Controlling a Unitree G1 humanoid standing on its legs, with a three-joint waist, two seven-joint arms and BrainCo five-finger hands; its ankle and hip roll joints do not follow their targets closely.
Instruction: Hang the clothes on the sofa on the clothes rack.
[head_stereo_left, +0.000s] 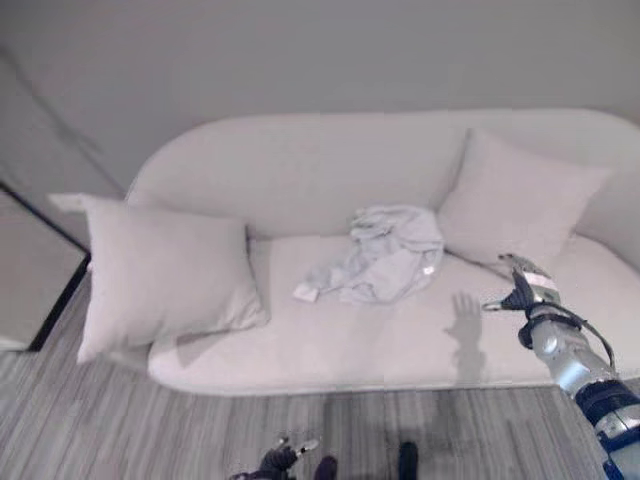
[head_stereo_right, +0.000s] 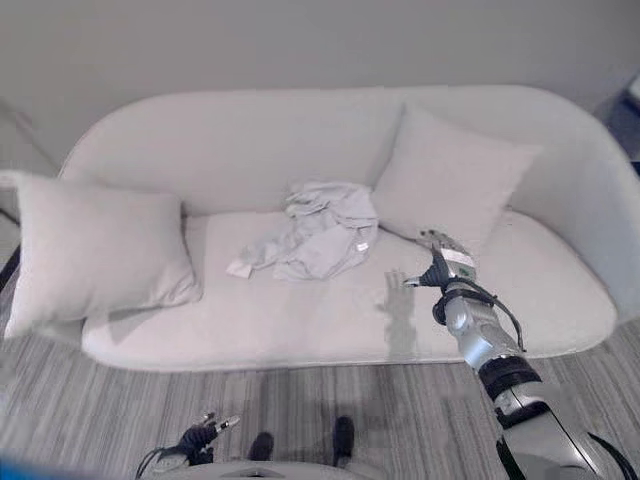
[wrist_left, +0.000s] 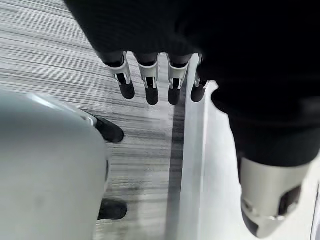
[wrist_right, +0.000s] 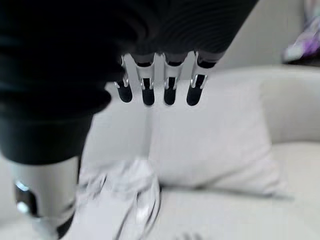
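Here, pale crumpled clothes (head_stereo_left: 380, 255) lie mid-seat on the sofa (head_stereo_left: 300, 170), between the left cushion (head_stereo_left: 160, 275) and right cushion (head_stereo_left: 515, 200). Right hand (head_stereo_left: 522, 285) hovers over the seat near the right cushion, fingers straight, empty. Left hand (wrist_left: 150, 80) low over striped floor (head_stereo_left: 120, 430), fingers relaxed, empty.

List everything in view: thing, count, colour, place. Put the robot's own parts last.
sofa: one, pale grey, against the wall.
cushions: two, pale grey; large cushion at the sofa's left end, smaller cushion leaning on the backrest at the right.
garment: one, light grey, crumpled on the seat between the cushions, beside the smaller one.
floor: grey, striped, in front of the sofa.
right robot hand: raised over the seat's right part, fingers straight, apart from the garment.
left robot hand: low over the floor, fingers straight, holding nothing.
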